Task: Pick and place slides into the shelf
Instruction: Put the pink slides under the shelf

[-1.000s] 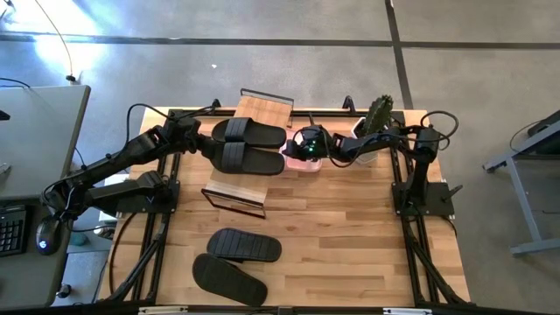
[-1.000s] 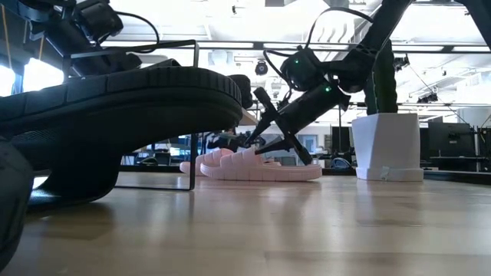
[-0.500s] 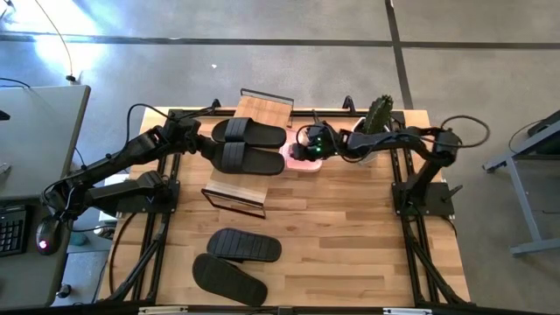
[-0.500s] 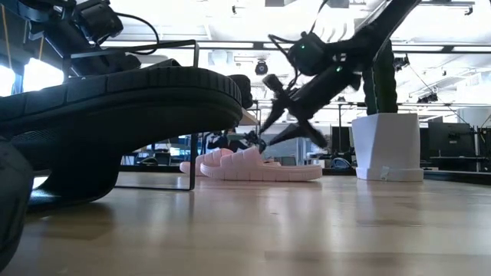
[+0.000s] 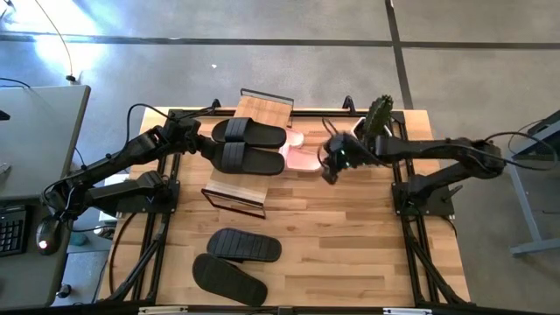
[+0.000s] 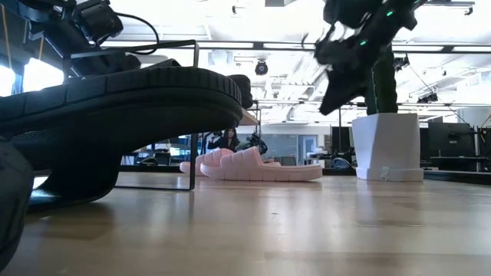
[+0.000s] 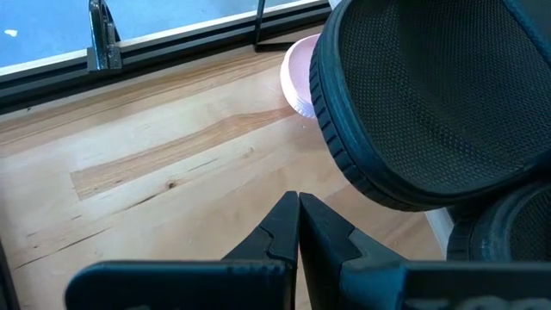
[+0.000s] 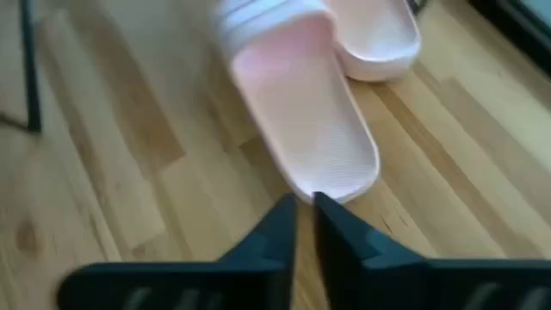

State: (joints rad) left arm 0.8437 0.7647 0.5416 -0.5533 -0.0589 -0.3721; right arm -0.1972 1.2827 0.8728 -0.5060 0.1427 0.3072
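Right gripper [image 5: 329, 171]: raised above the table just beside the pink slides, fingers [image 8: 284, 226] drawn almost together with only a thin slit between them, holding nothing; in the low view it is a dark blurred shape high up, in front of the cactus. Pink slides [image 5: 300, 154]: one pair, flat on the table between the shelf and the white pot [image 6: 386, 146]; the near one [image 8: 301, 116] lies directly ahead of the right fingertips, the second [image 8: 379, 34] is cut off at the frame edge, and from above both are partly hidden behind the black pair. Left gripper [image 7: 299, 226]: at the shelf's left side, tips pressed together, empty; from above its fingers are hard to make out. Shelf [image 5: 246, 184]: slanted wooden boards, mostly covered by two black slides [image 5: 247, 144] lying across them. Second black pair [image 5: 234, 261]: on the table at the front edge, well apart from the shelf; one of them [image 6: 115, 115] fills the left of the low view, hiding most of the shelf.
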